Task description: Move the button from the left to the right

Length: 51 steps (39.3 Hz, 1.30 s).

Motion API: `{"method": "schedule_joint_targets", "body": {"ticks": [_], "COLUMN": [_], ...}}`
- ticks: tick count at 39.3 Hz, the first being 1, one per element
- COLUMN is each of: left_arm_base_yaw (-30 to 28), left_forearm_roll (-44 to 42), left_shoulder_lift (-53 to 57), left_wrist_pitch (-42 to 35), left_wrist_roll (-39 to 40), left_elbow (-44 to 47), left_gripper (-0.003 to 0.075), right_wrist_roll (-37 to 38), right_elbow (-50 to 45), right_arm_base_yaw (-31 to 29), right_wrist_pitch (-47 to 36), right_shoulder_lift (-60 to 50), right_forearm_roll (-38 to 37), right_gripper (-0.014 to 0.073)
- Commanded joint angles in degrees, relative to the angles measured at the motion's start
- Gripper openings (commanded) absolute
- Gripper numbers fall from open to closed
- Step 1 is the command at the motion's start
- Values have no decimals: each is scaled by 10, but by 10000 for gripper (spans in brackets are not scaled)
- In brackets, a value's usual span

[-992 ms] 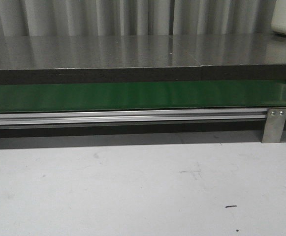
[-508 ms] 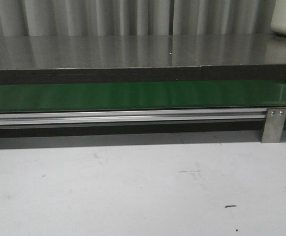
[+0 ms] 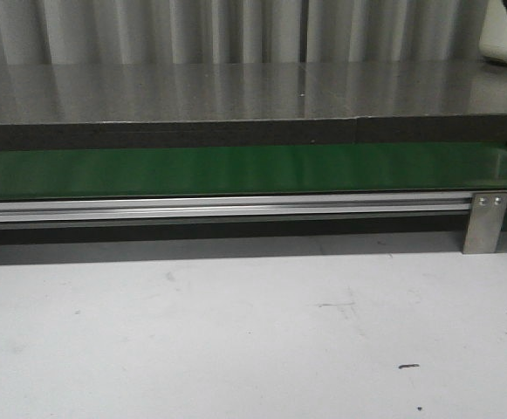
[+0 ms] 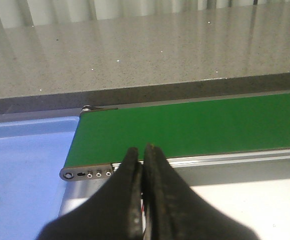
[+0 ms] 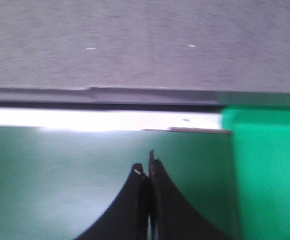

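The button is out of view in all three views. A green conveyor belt (image 3: 236, 170) runs across the front view, and the tip of my right gripper shows there, at the top right corner. In the left wrist view my left gripper (image 4: 144, 148) is shut with nothing held, its tips over the belt's near edge (image 4: 194, 127) close to the belt's end. In the right wrist view my right gripper (image 5: 146, 167) is shut and empty above the green belt (image 5: 85, 170), near its other end.
An aluminium rail (image 3: 218, 208) with a bracket (image 3: 486, 220) borders the belt's front. A dark stone-like counter (image 3: 236, 92) lies behind it. A blue tray (image 4: 20, 170) sits off the belt's end by the left gripper. A brighter green surface (image 5: 269, 165) adjoins the belt's right end.
A small dark shape has appeared at the top right corner of the front view. Nothing else differs.
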<state>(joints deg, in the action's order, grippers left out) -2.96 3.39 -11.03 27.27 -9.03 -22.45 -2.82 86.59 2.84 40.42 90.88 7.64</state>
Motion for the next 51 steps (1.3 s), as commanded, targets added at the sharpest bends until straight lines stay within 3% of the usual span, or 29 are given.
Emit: {"method": "schedule_joint_targets", "body": {"ticks": [1, 9, 18, 28, 40, 51], "left_arm_base_yaw": [-1, -1, -1, -1, -1, -1], "left_forearm_roll": [7, 7, 7, 7, 7, 7], "left_shoulder_lift": [-5, -5, -5, -5, -5, -5], "left_wrist_pitch": [-50, -50, -50, -50, -50, -50], "left_wrist_roll": [6, 6, 6, 6, 6, 6], "left_elbow": [-15, -15, -15, -15, -15, -15], "left_gripper": [-21, -21, -21, -21, -21, -21], "right_wrist_roll": [-12, -18, -18, -18, -18, -18], "right_elbow": [-29, -181, -388, -556, -648, -651], "right_arm_base_yaw": [36, 80, 84, 84, 84, 84], "right_wrist_pitch": [-67, -158, -280, -315, -320, -316], "right_shoulder_lift": [-72, -189, -367, -576, -762, -785], "right_forearm_roll": [1, 1, 1, 1, 1, 1], "right_gripper": [-68, -68, -68, -68, -68, -68]}}
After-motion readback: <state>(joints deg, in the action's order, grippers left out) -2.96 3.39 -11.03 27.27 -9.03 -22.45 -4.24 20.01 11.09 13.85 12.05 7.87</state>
